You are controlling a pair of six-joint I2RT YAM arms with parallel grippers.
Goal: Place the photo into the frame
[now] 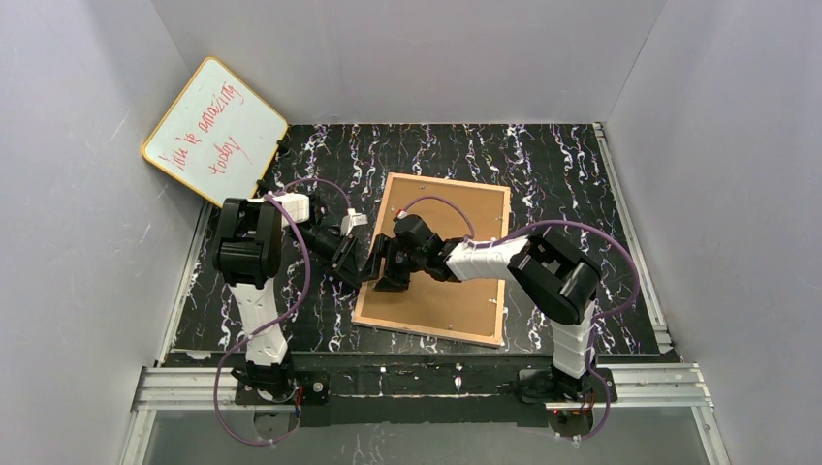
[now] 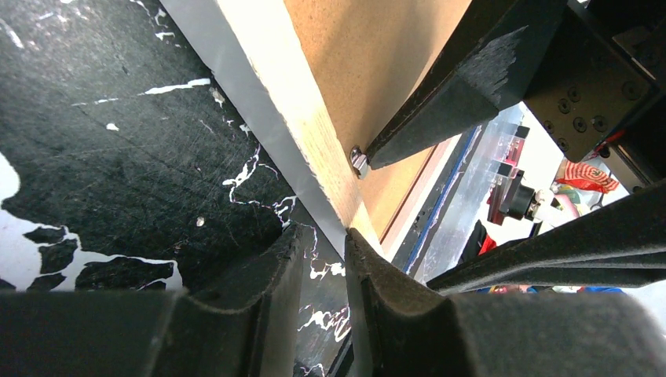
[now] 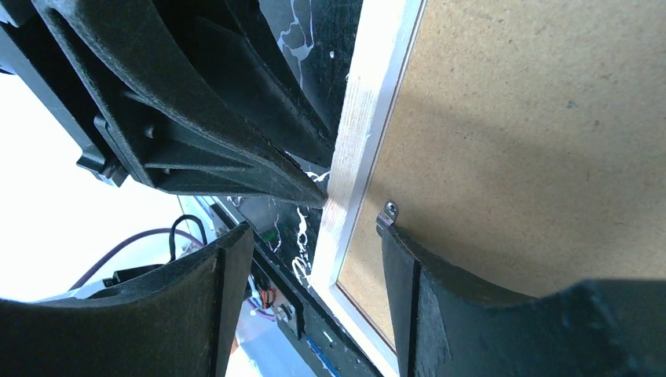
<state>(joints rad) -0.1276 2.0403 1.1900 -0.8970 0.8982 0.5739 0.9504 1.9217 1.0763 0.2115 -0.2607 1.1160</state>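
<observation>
The frame (image 1: 504, 262) lies face down on the table, its tan wood back up, with the brown backing board (image 1: 436, 300) set in it. The photo is not visible. My left gripper (image 1: 351, 276) sits low at the frame's left rail (image 2: 314, 149). Its jaws are a narrow gap apart with nothing between them (image 2: 323, 243), and one fingertip touches the rail's outer edge. My right gripper (image 1: 383, 271) is open wide and straddles the same rail (image 3: 357, 149). Its midpoint (image 3: 314, 236) is over the rail, and its inner fingertip rests at a small metal clip (image 3: 387, 212) on the board.
A yellow-rimmed whiteboard (image 1: 215, 129) with red writing leans in the back left corner. The black marbled tabletop (image 1: 562, 165) is enclosed by grey walls. The two grippers are almost touching each other at the frame's left edge.
</observation>
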